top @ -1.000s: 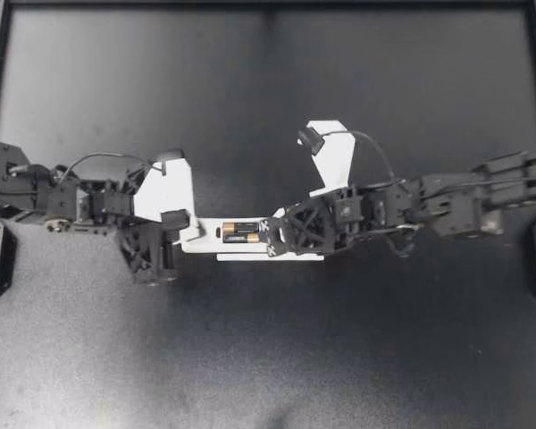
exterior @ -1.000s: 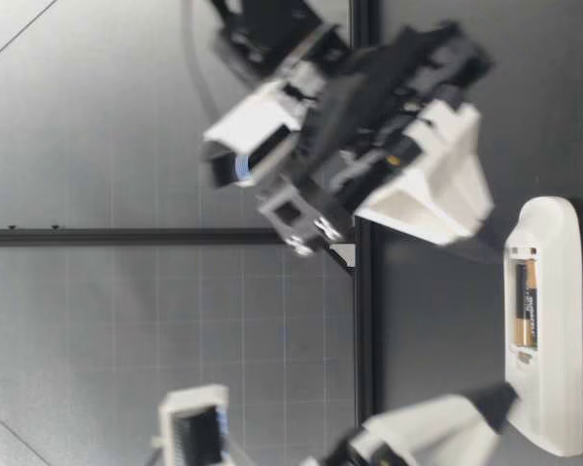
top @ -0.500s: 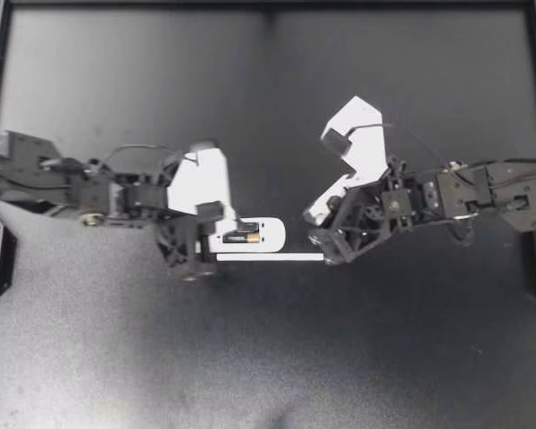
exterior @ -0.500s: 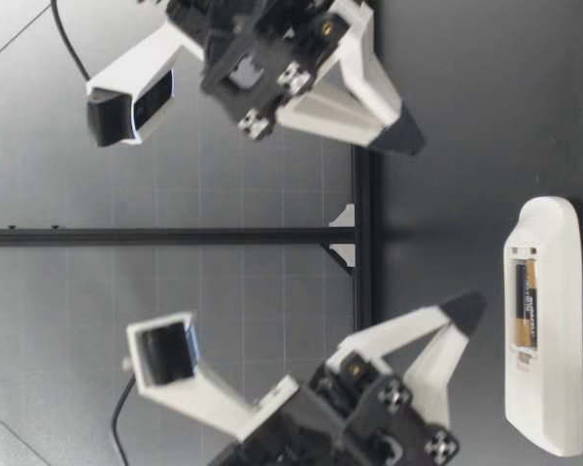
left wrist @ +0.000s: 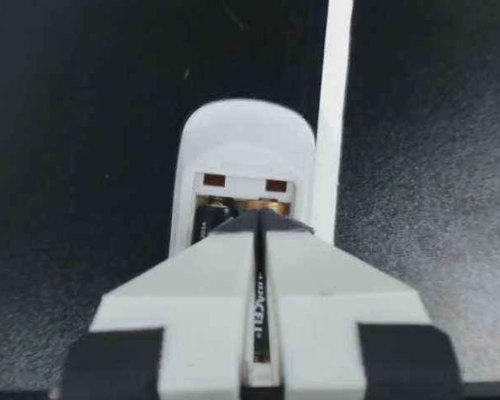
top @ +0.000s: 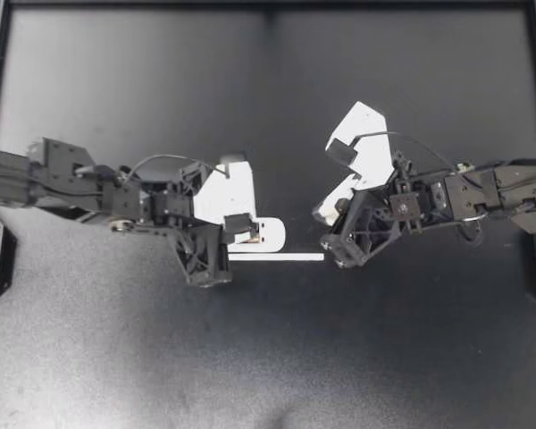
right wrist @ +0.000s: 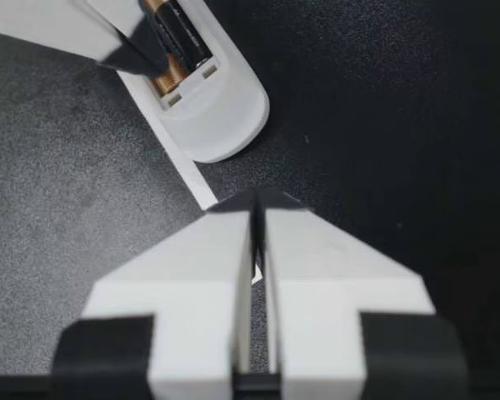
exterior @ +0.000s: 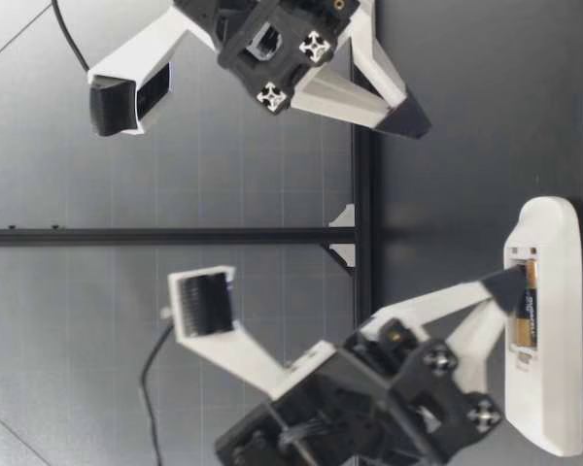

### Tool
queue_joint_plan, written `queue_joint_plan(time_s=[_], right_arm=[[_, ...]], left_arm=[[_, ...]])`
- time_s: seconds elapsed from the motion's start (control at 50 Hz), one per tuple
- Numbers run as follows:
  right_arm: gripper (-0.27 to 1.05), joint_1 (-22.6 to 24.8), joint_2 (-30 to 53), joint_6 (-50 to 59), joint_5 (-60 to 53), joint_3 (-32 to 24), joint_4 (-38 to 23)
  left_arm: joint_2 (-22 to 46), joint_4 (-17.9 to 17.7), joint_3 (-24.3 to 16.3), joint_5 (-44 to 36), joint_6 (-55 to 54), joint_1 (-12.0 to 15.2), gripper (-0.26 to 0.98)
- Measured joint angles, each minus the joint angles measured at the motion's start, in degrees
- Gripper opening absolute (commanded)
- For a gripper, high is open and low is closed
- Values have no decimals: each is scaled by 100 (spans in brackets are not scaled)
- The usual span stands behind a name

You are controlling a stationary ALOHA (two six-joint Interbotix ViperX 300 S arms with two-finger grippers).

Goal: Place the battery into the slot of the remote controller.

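Half a second ago my left gripper (top: 242, 230) hung over one end of the remote controller (top: 271, 234), and the two batteries showed plainly from above. Now that arm has come forward. Its fingers are pressed together with only a sliver between them and nothing gripped. Their dark tip sits over the open slot and hides the batteries in the top view.

In the low view the tip (exterior: 505, 288) has moved across to the batteries (exterior: 527, 316), which lie lengthwise in the slot; whether the tip actually touches them I cannot tell. The left wrist view looks down the closed fingers onto one battery's copper end (left wrist: 265, 206), seated under the contacts near the remote's rounded end.

My right gripper (top: 321, 214) was working at the remote a second ago. It has barely moved in the last half second: lifted clear of the table and apart from the remote, with its fingers closed on nothing.

The remote lies flat where it was, slot side up. A thin white strip (top: 281, 257) lies along one side, just beside it.

The table (top: 268, 357) is a matte black surface with a fine grain, edged by a black frame (exterior: 361, 194). Beyond it stands a grey gridded wall (exterior: 126, 340).
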Motion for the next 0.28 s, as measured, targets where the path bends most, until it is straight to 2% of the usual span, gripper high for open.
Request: queue_joint_plan(time_s=[0.28], right_arm=[[-10, 0, -53, -62, -9, 9, -53]], left_arm=[[88, 0, -97, 62, 0, -9, -14]])
